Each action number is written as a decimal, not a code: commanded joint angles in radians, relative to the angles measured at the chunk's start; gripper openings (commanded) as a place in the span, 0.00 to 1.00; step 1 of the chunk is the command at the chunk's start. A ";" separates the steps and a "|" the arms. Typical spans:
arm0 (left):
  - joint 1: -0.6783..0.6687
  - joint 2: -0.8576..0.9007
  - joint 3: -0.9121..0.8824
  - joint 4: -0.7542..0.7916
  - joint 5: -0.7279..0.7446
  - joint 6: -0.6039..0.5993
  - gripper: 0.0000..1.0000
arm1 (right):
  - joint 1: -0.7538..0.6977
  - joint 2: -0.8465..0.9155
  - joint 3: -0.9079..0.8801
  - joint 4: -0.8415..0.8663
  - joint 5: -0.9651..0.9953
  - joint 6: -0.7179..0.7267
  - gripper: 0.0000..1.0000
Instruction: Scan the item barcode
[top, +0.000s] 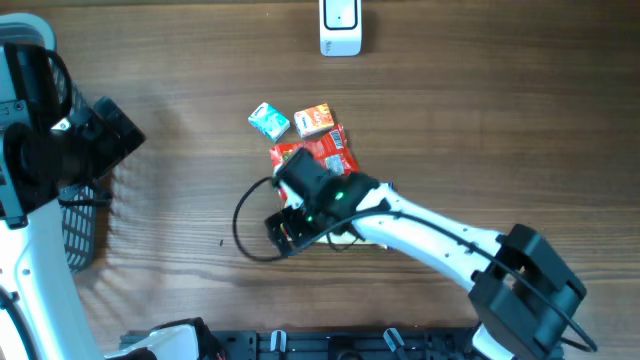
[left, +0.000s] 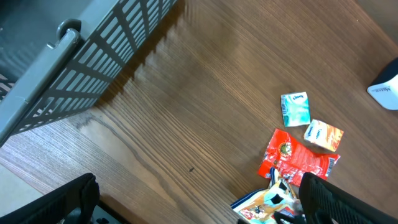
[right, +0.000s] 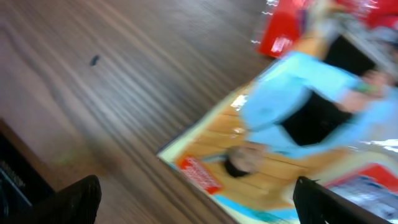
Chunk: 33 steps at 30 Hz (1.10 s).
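The table is matt wood grain; the red packet is glossy, crinkled film.

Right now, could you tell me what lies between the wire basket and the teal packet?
From basket to teal packet there is only bare table, as the left wrist view shows.

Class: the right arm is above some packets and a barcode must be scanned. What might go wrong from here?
1. The right gripper is open over the blue and yellow packet, lying flat on the table: its fingers may slide off foil.
2. The red packet seems to touch it, so both might lift.
3. The scanner stands far off; a weak grip may drop it on the way.
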 joint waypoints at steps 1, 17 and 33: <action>0.008 -0.001 0.005 0.000 0.002 -0.003 1.00 | 0.086 0.003 0.008 0.014 0.174 -0.028 1.00; 0.008 -0.001 0.005 0.000 0.002 -0.003 1.00 | 0.293 0.079 0.008 -0.088 0.628 -0.111 1.00; 0.008 -0.001 0.005 0.000 0.002 -0.003 1.00 | 0.267 0.245 0.007 -0.111 0.902 -0.184 0.99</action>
